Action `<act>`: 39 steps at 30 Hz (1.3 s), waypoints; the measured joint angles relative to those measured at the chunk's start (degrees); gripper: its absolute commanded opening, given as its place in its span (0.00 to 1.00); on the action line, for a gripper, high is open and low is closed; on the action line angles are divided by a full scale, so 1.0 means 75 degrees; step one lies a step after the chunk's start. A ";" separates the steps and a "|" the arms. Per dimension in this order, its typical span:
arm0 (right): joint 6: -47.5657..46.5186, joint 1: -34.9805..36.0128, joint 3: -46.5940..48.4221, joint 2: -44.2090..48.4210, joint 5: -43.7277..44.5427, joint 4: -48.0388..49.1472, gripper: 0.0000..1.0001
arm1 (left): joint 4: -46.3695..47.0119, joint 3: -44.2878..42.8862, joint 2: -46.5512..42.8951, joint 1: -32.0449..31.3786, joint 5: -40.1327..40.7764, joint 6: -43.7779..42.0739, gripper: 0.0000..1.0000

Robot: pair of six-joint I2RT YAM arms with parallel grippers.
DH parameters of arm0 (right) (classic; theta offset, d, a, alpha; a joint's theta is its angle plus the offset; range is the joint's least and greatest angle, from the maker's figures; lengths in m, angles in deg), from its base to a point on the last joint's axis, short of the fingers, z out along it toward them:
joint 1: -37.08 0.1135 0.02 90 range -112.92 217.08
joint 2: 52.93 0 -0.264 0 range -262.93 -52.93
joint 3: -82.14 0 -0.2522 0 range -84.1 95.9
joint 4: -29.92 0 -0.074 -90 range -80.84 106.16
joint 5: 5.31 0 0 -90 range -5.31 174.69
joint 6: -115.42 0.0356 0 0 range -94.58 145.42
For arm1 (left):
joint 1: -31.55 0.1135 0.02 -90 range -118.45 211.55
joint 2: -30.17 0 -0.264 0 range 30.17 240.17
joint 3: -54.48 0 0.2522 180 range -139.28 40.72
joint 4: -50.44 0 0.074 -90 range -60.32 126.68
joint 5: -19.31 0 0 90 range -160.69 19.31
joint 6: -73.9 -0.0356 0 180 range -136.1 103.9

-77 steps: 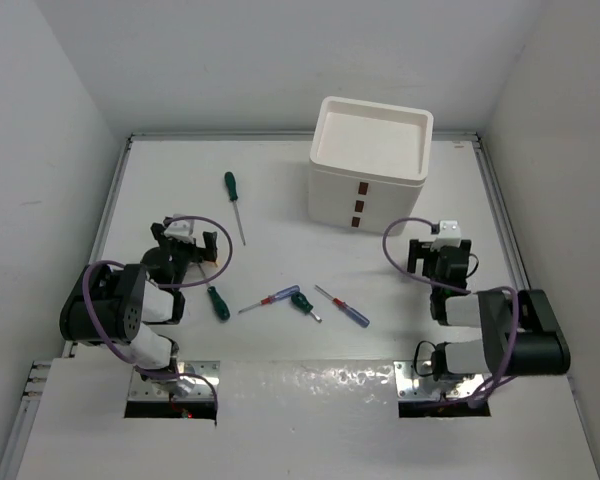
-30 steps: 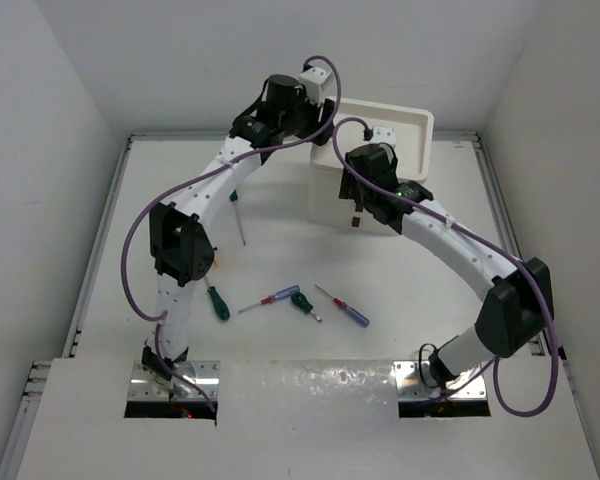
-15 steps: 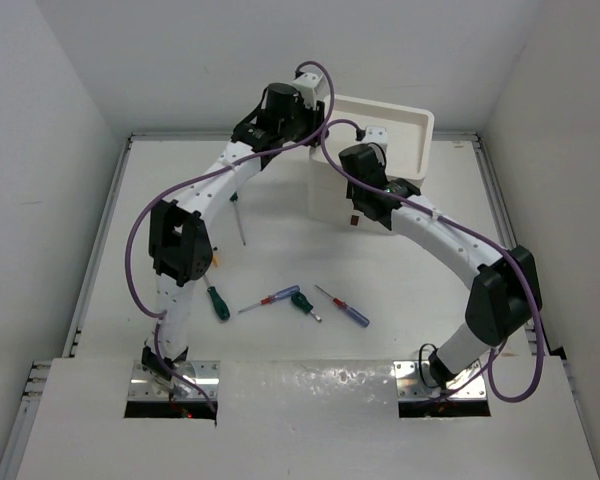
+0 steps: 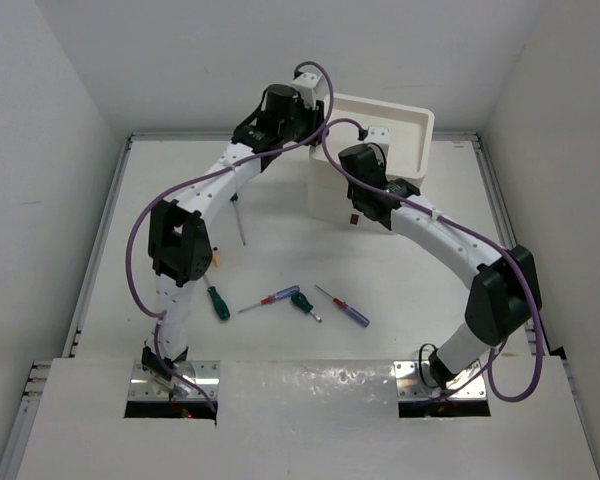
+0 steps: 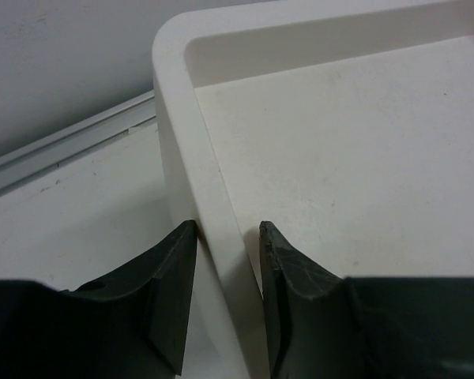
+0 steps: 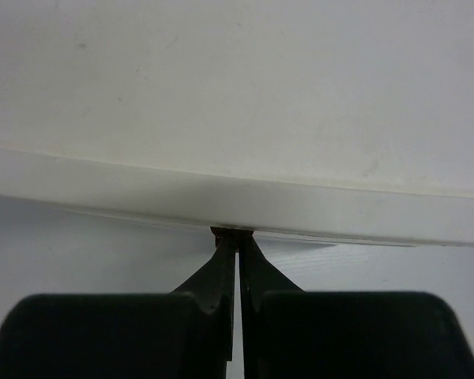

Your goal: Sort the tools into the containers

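Observation:
The containers are the drawers of a white box (image 4: 408, 132) at the back of the table. My left gripper (image 4: 315, 128) is shut on the box's top rim (image 5: 174, 118) near its left corner, one finger outside the wall and one inside the recess, as the left wrist view of that gripper (image 5: 227, 229) shows. My right gripper (image 6: 237, 234) is shut on a small dark drawer tab (image 6: 232, 232) on the box front (image 4: 330, 200). Which drawer the tab belongs to is hidden by the right gripper (image 4: 358, 195). The tools lie on the table: a long green screwdriver (image 4: 241, 226), a short green one (image 4: 217, 303), a red one (image 4: 270, 298) touching a small green one (image 4: 302, 300), and a red-and-blue one (image 4: 346, 308).
One lower drawer tab (image 4: 354, 216) shows below my right wrist. White walls close in the table (image 4: 280, 260) on three sides, with a metal rail (image 5: 63, 150) along the back. Both arms reach to the box from the sides, leaving the middle of the table clear.
Both arms have swung out from their folded rest poses to the box. In the last second the left jaws closed on the rim and the right jaws closed on the tab.

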 measured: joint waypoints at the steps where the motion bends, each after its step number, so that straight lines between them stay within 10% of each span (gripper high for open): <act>1: -0.0003 0.0000 -0.0006 0.0000 -0.0006 0.0003 0.00 | 0.0026 0.0026 -0.0012 0.0000 0.0012 0.0012 0.00; 18: 0.0312 -0.0114 -0.2734 0.2055 -0.1247 0.1489 0.00 | 0.0143 0.0067 -0.0029 -0.0029 0.0699 0.0335 0.00; 20: 0.0236 -0.0111 -0.2940 0.2259 -0.1297 0.1571 0.26 | 0.0154 0.0070 -0.0029 -0.0029 0.0743 0.0344 0.00; 26: -0.0061 -0.0114 -0.2369 0.1556 -0.1434 0.1708 0.46 | 0.0326 0.0204 -0.0061 -0.0070 0.0781 0.0361 0.00; 39: 0.0262 0.0032 -0.0650 -0.0012 -0.0784 0.1189 0.44 | 0.0650 0.0493 -0.0178 -0.0093 0.0810 0.0350 0.00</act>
